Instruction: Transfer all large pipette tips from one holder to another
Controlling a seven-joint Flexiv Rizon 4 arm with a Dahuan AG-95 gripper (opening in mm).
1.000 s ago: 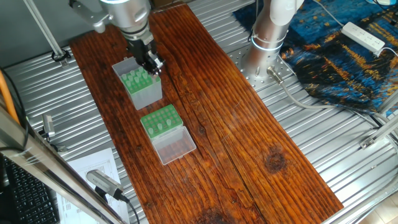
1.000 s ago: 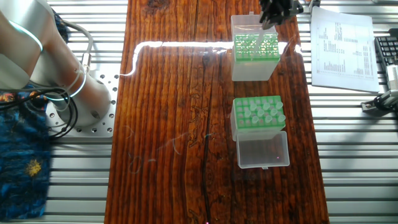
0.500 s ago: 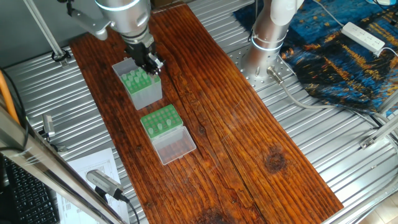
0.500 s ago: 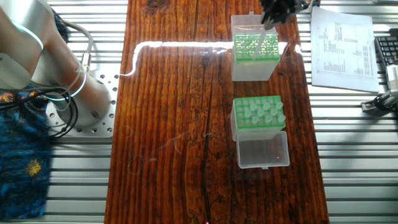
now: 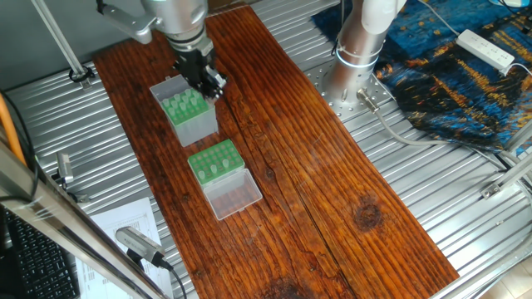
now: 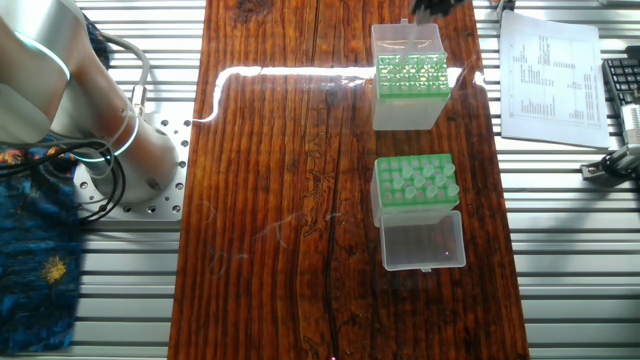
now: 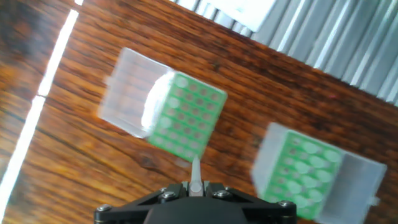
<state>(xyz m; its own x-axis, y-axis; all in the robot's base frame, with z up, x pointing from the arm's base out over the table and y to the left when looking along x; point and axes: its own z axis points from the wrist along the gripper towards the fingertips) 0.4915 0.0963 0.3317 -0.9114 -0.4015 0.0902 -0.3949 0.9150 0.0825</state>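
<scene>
Your black two-finger gripper (image 7: 194, 188) is pinched nearly closed on one pale, translucent cone-shaped pipette tip (image 7: 196, 173); in the hand view its wide end sits between the fingers and its narrow end points straight away from the hand, long axis in line with the fingers. Below that point you see the tall box with translucent grey sides and a green top plate of round holes (image 7: 188, 115), blurred, its clear lid folded out flat beside it. In one fixed view your gripper (image 5: 208, 83) hangs over the far edge of that tall box (image 5: 189, 116), apart from the green plate; whether the tip clears the holes you cannot tell there.

Just beside it stands the low, squat green rack (image 6: 415, 183) with its clear plastic lid (image 6: 423, 240) laid open flat, and several whitish cones stand upright in its grid. Both boxes rest on your dark, streaky wooden board (image 6: 290, 200), which lies on ribbed metal.
</scene>
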